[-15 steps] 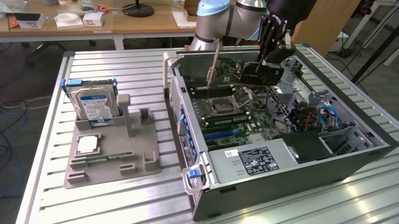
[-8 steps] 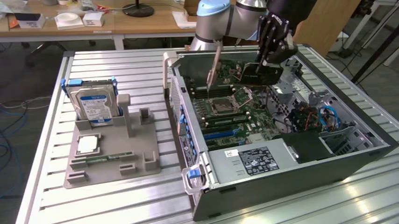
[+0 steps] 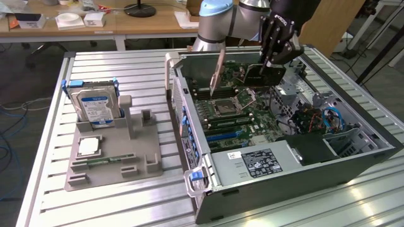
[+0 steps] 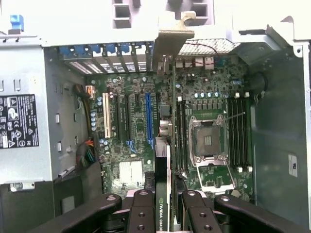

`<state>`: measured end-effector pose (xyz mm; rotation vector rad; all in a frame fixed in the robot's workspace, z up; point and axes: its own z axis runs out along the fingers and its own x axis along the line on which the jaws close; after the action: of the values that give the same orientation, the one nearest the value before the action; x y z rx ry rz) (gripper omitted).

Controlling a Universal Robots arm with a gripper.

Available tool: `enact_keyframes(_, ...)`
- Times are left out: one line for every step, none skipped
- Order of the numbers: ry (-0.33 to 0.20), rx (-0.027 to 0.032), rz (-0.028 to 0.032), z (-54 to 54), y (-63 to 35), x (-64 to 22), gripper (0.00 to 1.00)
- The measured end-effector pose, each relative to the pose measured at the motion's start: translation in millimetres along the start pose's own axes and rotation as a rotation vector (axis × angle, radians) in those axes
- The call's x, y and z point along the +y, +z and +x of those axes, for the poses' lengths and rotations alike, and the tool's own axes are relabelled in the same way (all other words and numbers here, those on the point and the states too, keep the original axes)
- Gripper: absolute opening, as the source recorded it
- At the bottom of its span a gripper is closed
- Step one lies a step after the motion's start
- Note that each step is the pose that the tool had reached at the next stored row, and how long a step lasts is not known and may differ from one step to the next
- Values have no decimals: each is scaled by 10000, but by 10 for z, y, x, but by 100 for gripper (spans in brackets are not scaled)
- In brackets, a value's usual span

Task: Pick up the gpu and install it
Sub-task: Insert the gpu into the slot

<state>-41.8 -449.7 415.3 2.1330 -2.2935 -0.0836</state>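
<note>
**Gpu gripped edge-down over the open case, not yet seated**

In the exterior view the gripper hangs over the far half of the open computer case, at about 1 o'clock from the middle of the picture. The jaws are closed only part way, because the thin gpu stands between them. They press on its two flat faces, close to the upper edge.

The card is upright, so the wrist view sees it as a slim strip running over the motherboard, just beside the blue slot. I think it is held this way so that its lower edge faces the slots.

The metal bracket at one end of the card points toward the wall of the case that has the row of slot covers. This wall is at 9 o'clock from the gripper in the exterior view. It seems the right side for the bracket.

The card appears to be above the board and not pushed into any slot, but I cannot tell how far above.

At 9 o'clock from the case, a grey holder rests on the bench. The hard drive stands upright in it, well apart from the gripper.
</note>
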Motion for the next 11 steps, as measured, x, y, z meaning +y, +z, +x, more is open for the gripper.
enact_keyframes(-100, 4, -3, 0, 0, 0, 26)
enact_keyframes(-134, 6, -4, 0, 0, 0, 26)
enact_keyframes(-135, 6, -4, 0, 0, 0, 26)
enact_keyframes(-135, 6, -4, 0, 0, 0, 26)
enact_keyframes(-136, 7, -4, 0, 0, 0, 26)
enact_keyframes(-136, 6, -4, 0, 0, 0, 26)
enact_keyframes(-136, 6, -4, 0, 0, 0, 26)
enact_keyframes(-136, 6, -4, 0, 1, 0, 26)
enact_keyframes(-137, 4, -1, -1, 6, -1, 26)
enact_keyframes(-138, 5, 5, -1, 11, -2, 26)
enact_keyframes(-139, 6, 11, 0, 18, -2, 26)
